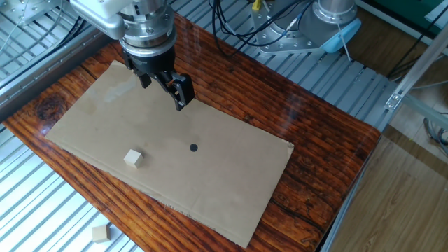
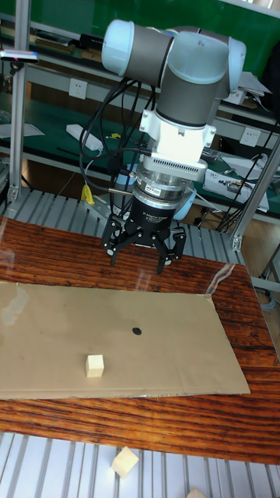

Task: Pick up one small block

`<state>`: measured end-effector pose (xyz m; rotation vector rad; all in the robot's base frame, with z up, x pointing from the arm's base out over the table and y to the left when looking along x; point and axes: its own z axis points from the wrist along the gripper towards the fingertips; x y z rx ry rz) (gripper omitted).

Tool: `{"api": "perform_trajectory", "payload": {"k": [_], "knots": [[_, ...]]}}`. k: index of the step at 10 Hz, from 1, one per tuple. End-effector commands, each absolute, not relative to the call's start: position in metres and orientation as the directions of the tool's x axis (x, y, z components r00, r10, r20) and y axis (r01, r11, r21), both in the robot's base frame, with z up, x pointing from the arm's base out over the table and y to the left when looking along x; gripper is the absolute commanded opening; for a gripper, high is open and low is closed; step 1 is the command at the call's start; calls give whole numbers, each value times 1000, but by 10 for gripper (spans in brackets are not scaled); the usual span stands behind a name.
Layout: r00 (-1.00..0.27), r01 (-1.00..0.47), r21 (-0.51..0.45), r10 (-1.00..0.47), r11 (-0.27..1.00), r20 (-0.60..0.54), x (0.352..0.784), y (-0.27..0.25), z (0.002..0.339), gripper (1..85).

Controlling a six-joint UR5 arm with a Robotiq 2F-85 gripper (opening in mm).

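The small block (image 1: 134, 158) (image 2: 95, 365), a pale plain wooden cube, rests on the brown cardboard sheet (image 1: 231, 182) (image 2: 194, 350) near its front edge. My gripper (image 1: 162, 89) (image 2: 140, 253) hangs above the sheet's back edge, well behind the block. It is open, its black fingers (image 1: 182, 93) spread wide with nothing between them.
A small black dot (image 1: 194, 148) (image 2: 137, 331) marks the middle of the cardboard. A second pale wooden block (image 1: 101, 234) (image 2: 125, 461) lies off the wooden table (image 1: 322, 161), on the ribbed metal surface in front. Cables and the arm's base (image 1: 329, 21) stand behind the table.
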<state>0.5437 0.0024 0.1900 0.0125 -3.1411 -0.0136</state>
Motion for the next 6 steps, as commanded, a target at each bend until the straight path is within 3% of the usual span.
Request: {"api": "perform_trajectory", "payload": {"k": [1, 4, 6], "knots": [[-979, -46, -108, -66, 993, -195, 596, -23, 197, 13], [-971, -61, -170, -98, 984, -219, 598, -27, 193, 13], [-962, -147, -167, -180, 975, -206, 605, -30, 192, 13]]}}
